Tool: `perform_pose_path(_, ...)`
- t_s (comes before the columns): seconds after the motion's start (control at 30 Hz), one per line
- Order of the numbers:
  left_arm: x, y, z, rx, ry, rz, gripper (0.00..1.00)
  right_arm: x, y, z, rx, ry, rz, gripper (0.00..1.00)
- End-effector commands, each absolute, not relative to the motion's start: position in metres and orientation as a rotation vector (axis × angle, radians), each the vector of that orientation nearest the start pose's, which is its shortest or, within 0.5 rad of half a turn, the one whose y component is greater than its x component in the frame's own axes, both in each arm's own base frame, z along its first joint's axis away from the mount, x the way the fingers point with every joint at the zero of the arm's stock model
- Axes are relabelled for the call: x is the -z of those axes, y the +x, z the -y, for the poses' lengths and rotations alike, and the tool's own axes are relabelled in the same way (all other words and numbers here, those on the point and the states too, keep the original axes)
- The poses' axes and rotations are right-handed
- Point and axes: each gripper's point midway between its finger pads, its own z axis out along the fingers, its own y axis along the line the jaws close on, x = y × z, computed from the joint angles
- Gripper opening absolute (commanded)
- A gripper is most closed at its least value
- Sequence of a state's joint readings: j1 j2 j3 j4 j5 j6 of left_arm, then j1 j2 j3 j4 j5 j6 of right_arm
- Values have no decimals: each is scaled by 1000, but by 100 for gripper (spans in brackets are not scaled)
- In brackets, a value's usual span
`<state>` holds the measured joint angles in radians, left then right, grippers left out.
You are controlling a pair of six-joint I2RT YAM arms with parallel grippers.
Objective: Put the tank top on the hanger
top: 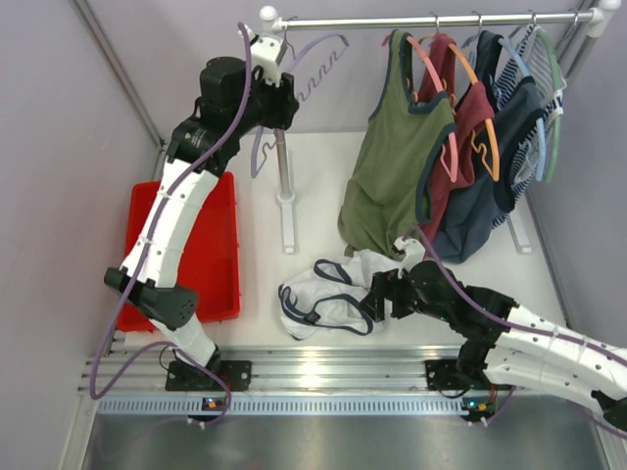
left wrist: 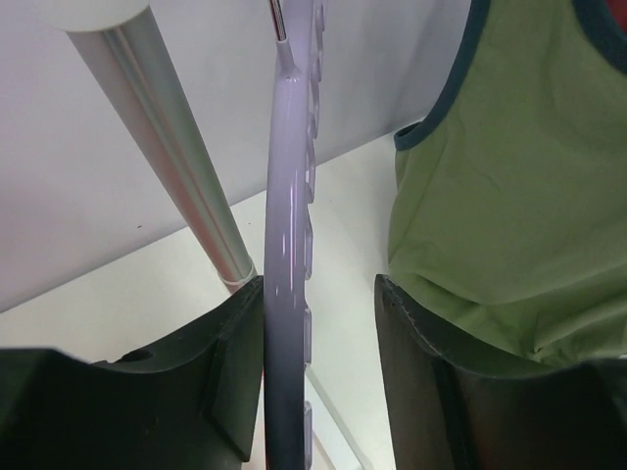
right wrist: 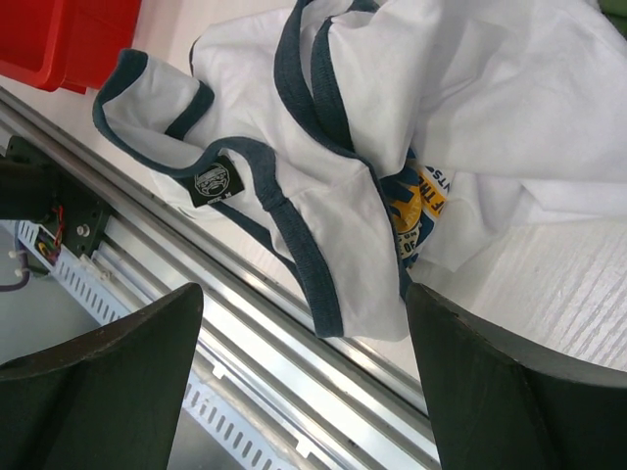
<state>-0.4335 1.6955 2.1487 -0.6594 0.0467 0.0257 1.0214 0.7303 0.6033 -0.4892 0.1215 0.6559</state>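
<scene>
Tank top (top: 328, 294): white with navy trim at the neck and armholes, crumpled in a heap on the surface (top: 323, 186) near its front edge. Straps are folded over each other. The right wrist view shows a black label, and a bit of yellow/navy print peeks from a fold.

Hanger (top: 318, 51): thin lavender plastic with a notched arm, tilted, up by the left end of the clothes rail (top: 421, 20). It runs between the fingers of my left tool (left wrist: 315, 284), against one finger with a gap to the other. It is bare and well apart from the tank top.
</scene>
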Motion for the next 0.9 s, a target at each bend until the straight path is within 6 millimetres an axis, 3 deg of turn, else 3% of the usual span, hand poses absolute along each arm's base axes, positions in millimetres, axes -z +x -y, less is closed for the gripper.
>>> perform_pose_path(0.0, -462, 433, 208, 328, 451, -1675, 51, -154, 132, -228, -823, -345, -2245, 84)
perform_pose_path(0.07, -461, 432, 208, 329, 453, -1677, 47, -154, 132, -228, -824, -343, -2245, 84)
perform_pose_path(0.1, -461, 432, 209, 334, 455, -1676, 39, -154, 132, -228, -826, -341, -2244, 84)
perform_pose_path(0.17, -461, 432, 209, 336, 456, -1675, 33, -154, 132, -228, -827, -341, -2243, 84)
perform_pose_path(0.3, -464, 434, 208, 331, 446, -1663, 11, -154, 131, -228, -825, -341, -2246, 84)
perform_pose_path(0.33, -465, 434, 208, 333, 441, -1659, 1, -153, 131, -228, -826, -341, -2248, 84)
perform_pose_path(0.87, -520, 424, 203, 359, 370, -1479, 0, -154, 133, -229, -822, -349, -2242, 84)
